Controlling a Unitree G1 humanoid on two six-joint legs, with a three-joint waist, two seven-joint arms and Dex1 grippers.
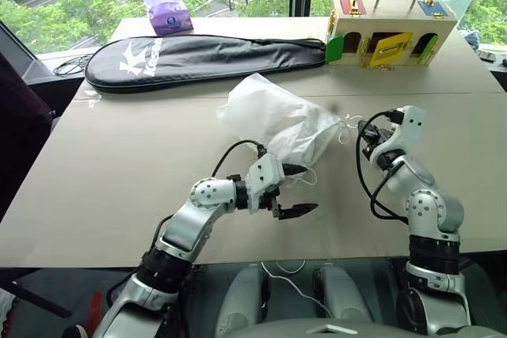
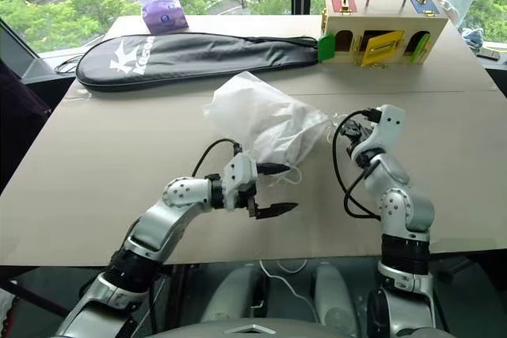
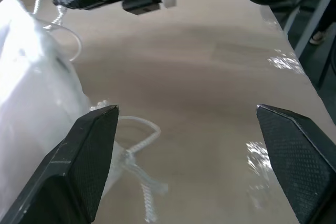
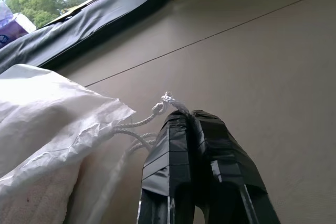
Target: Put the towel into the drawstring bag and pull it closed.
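Lying crumpled on the matte tan table [image 1: 119,180], the drawstring bag [image 1: 277,120] is thin, translucent white fabric, puffed and wrinkled, mouth gathered toward the right gripper [image 4: 190,116]. Through its skin by the mouth shows the towel [image 4: 37,195], ribbed white terry, inside the bag. Twisted white cords [image 4: 137,129] run from the mouth; the right gripper's black taped fingers are pressed together, pinching the knotted cord end, bag just beside them on the robot's left. Left gripper [image 1: 291,190] has textured black wedge fingers [image 3: 79,166] spread wide apart, holding nothing; the bag's near edge and a loose cord loop [image 3: 139,145] sit just beside one finger. Beyond the bag: long black racket case [image 1: 198,57], purple tissue pack [image 1: 168,12], wooden latch box [image 1: 390,33].
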